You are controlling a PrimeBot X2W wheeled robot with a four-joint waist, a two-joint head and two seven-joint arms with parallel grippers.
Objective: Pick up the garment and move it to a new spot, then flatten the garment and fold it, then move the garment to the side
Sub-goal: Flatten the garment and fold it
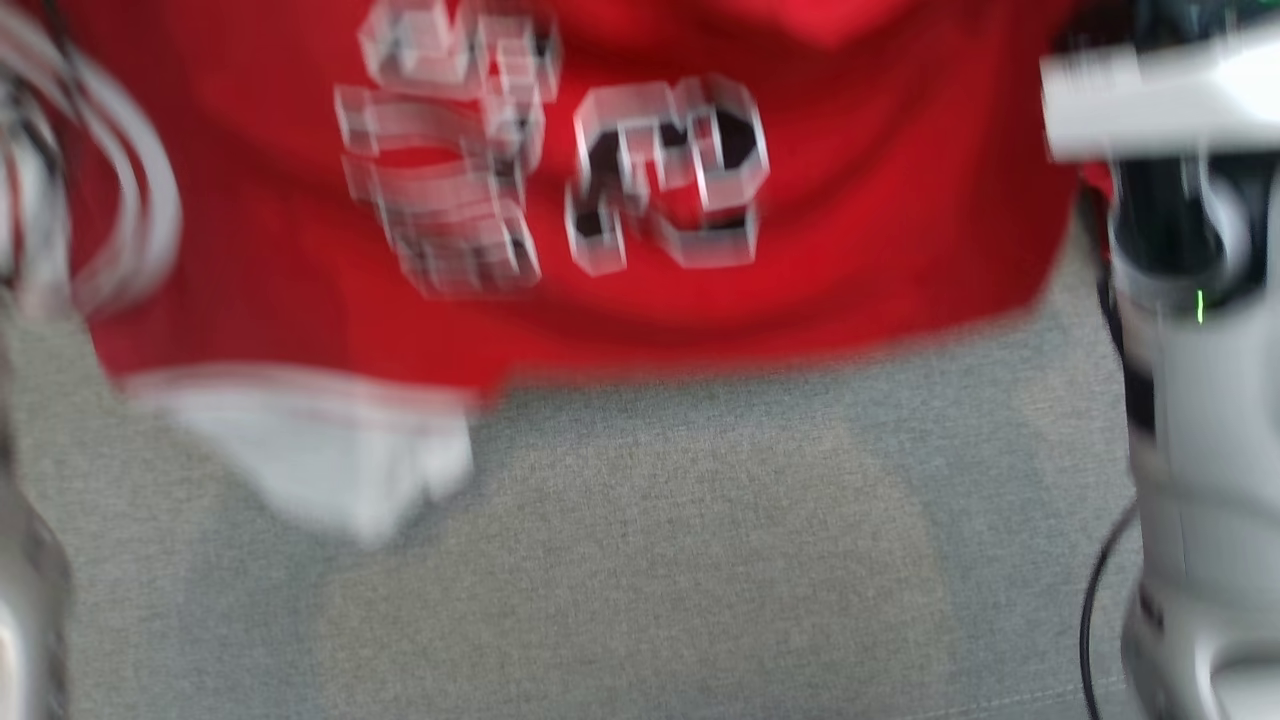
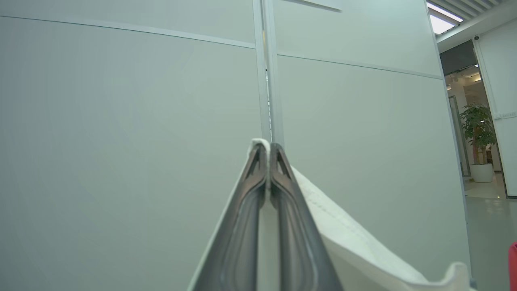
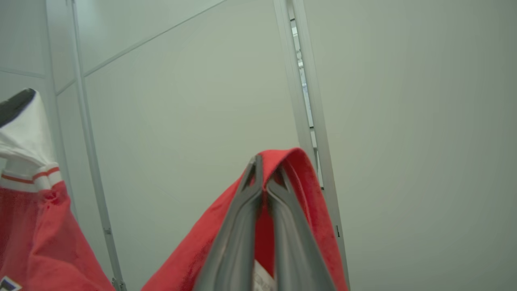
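A red garment (image 1: 800, 250) with white and black block lettering hangs spread across the top of the blurred head view, above the grey fabric surface (image 1: 650, 560). Its white sleeve (image 1: 330, 460) dangles at the lower left. In the left wrist view my left gripper (image 2: 267, 151) is shut on the white fabric (image 2: 355, 242), which drapes down to the right. My right gripper (image 3: 262, 173) is shut on a red edge of the garment (image 3: 315, 194), which folds over its tips. At the right wrist view's far left, the white sleeve (image 3: 24, 137) hangs from a dark fingertip.
My pale right forearm (image 1: 1200, 400) stands along the right edge of the head view, with a black cable (image 1: 1095, 590) beside it. Pale cables (image 1: 120, 200) loop at the left. Grey wall panels (image 2: 121, 141) face both wrists. A potted plant (image 2: 478, 133) stands in a doorway.
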